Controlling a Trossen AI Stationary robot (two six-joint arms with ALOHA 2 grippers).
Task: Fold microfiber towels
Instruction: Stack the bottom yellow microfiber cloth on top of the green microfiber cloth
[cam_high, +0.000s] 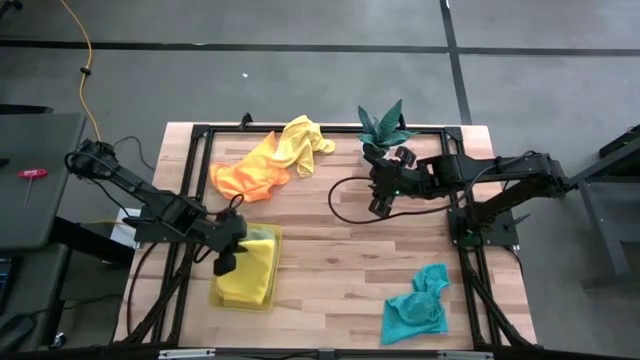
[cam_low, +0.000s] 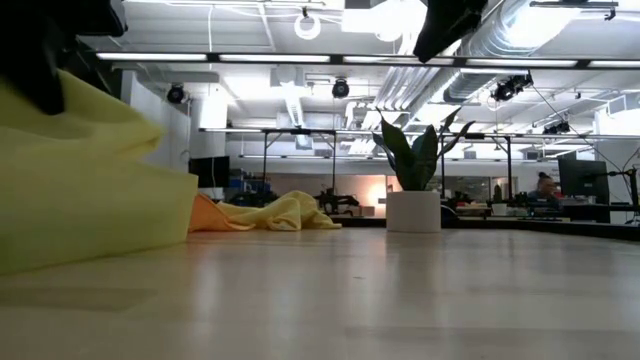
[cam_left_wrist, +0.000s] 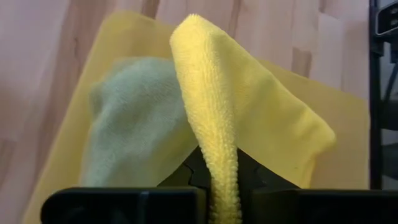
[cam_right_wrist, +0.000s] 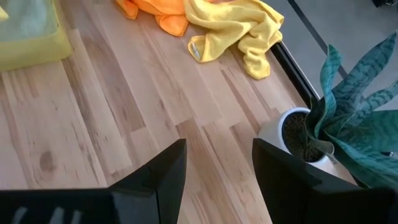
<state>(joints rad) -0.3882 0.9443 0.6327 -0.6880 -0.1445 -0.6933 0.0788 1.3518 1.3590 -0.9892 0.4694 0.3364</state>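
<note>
Towels lie in three spots, as we see them from above: a yellow towel (cam_left_wrist: 249, 118) is pinched in the closed left gripper (cam_high: 226, 255) over the yellow tray (cam_high: 262, 298), with an olive-green towel (cam_left_wrist: 134, 124) in the tray beneath it; an orange towel (cam_high: 250, 175) and a second yellow towel (cam_high: 303, 143) lie crumpled together near the far edge, and a teal towel (cam_high: 415, 308) sits near the front right. Our right gripper (cam_right_wrist: 217, 158) hangs open and empty over bare table (cam_right_wrist: 124, 124) near the potted plant (cam_high: 385, 128)
</note>
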